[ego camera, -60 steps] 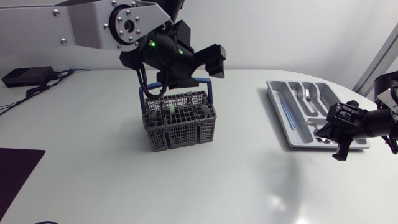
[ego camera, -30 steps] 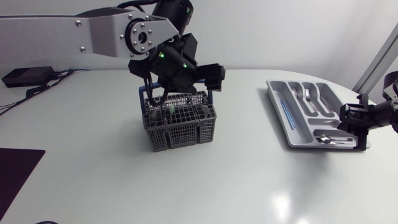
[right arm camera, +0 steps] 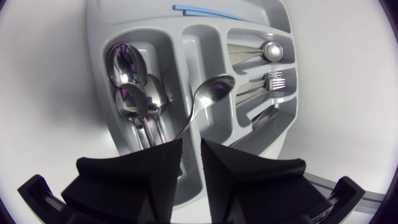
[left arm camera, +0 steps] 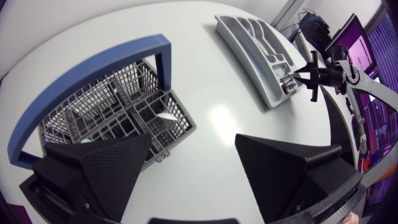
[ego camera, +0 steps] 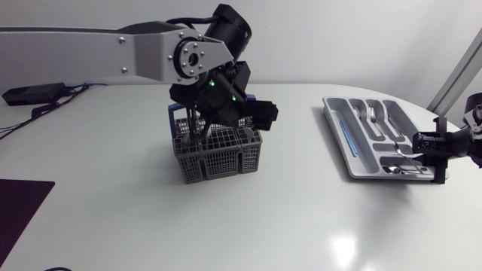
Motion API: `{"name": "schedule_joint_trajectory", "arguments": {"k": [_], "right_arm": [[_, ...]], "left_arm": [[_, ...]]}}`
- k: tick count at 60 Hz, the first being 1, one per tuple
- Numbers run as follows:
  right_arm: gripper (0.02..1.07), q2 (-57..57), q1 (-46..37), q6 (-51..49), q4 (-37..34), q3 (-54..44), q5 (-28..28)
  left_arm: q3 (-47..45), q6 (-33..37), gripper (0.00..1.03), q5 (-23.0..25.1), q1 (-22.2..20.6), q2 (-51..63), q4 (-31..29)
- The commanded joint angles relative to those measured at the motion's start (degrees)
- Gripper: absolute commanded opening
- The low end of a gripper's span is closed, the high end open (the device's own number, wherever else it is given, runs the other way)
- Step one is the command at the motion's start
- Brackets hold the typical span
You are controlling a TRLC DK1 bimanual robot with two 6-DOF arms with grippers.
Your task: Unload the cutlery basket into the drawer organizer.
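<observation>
The grey mesh cutlery basket with a blue handle stands mid-table. My left gripper hangs just over its back right part, open wide with nothing between the fingers. The grey drawer organizer lies at the right. My right gripper hovers over its near end, the fingers slightly apart. A spoon slants over a divider of the organizer; its handle runs beneath one finger. Spoons and forks lie in other compartments.
A black box with cables sits at the far left of the table. A dark mat lies at the near left corner. In the left wrist view my right gripper shows beside the organizer.
My left arm has come down closer over the basket. My right gripper has shifted right along the organizer's near end, and its fingers have parted a little above the spoon's handle.
</observation>
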Motion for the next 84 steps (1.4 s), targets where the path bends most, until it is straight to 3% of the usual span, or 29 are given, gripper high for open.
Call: {"name": "schedule_joint_trajectory", "arguments": {"k": [1,5,16,23,39,53,58,84], "right_arm": [[0.40,-0.9,-0.7,-1.9,0.7,-2.2,-0.6],[0.40,-1.8,-0.9,-1.9,1.0,-2.8,-1.1],[0.56,-4.0,-1.1,-0.7,2.8,-4.6,-2.3],[0.58,-5.4,-1.1,0.3,2.8,-5.5,-2.7],[0.77,-9.5,-0.9,7.6,1.5,-4.9,-5.0],[0.77,-14.4,0.5,14.1,-3.3,-5.1,-8.9],[0.82,-16.9,1.7,16.1,-4.8,-6.1,-10.0],[0.83,-35.1,17.1,31.5,-6.1,-17.6,-11.0]], "left_arm": [[2.9,-2.9,0.95,-0.6,-1.2,2.2,-2.5],[4.0,-5.3,0.95,-0.7,-1.4,2.6,-4.1],[6.8,-14.3,0.95,-1.8,-1.7,3.8,-7.5],[7.5,-18.5,0.95,-1.8,-1.6,4.2,-8.2],[9.1,-29.3,0.95,-1.8,-2.0,5.4,-9.3],[10.9,-34.9,0.95,-1.8,-2.0,6.7,-10.0],[11.2,-36.7,0.95,-1.8,-2.0,7.2,-10.0],[13.5,-48.6,0.95,-3.7,-2.0,9.0,-11.5]]}}
